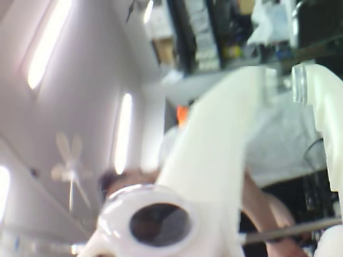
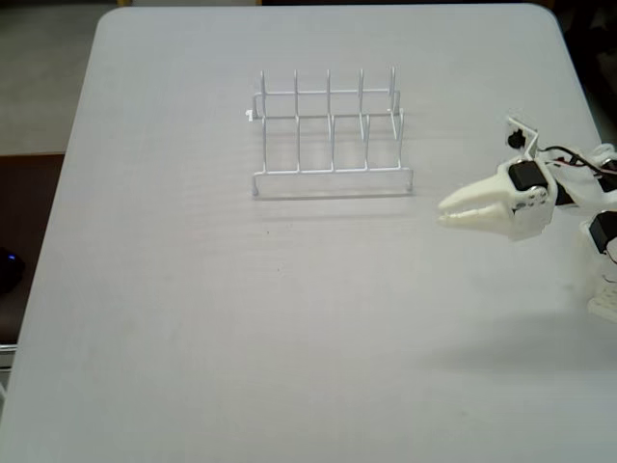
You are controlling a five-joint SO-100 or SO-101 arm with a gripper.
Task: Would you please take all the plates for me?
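Note:
None of the plates shows in either view. In the fixed view my white gripper hangs over the table's right side and points left, its jaws together with nothing between them. It is to the right of the white wire rack and a little nearer the front; the rack's slots are empty. The wrist view is blurred and looks upward past my gripper at a ceiling.
The rack stands on a pale grey table. The arm's base and cables sit at the right edge. In the wrist view a person's arm shows behind the fingers, with ceiling lights and a fan above.

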